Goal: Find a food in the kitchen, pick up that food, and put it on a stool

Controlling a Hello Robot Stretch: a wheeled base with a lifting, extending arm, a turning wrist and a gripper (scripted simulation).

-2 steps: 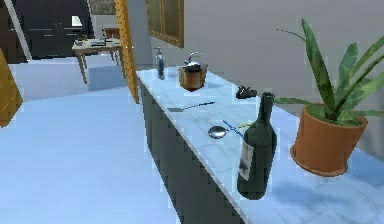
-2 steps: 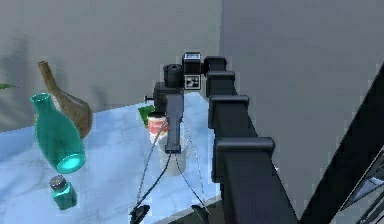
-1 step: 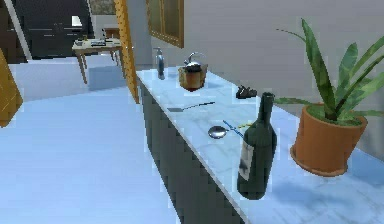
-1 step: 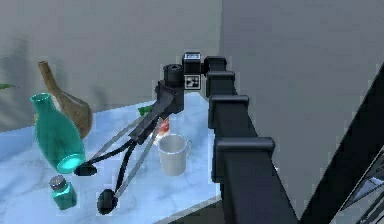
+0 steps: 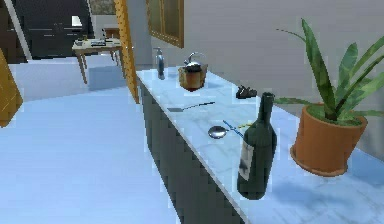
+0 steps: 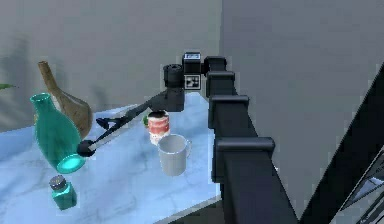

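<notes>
My arm (image 6: 235, 130) rises from the bottom edge, right of the middle. My gripper (image 6: 95, 138) reaches down-left across the counter (image 6: 130, 188), with its fingers ending by a teal vase (image 6: 50, 125) at the left. I cannot tell how the fingers stand or whether they grip anything. A red-and-white tub (image 6: 157, 125) sits mid-frame, just above a white cup (image 6: 173, 157); I cannot tell whether it is the food. In the forward view's lower right, a dark bottle (image 5: 257, 150) stands near a plant (image 5: 330, 135).
</notes>
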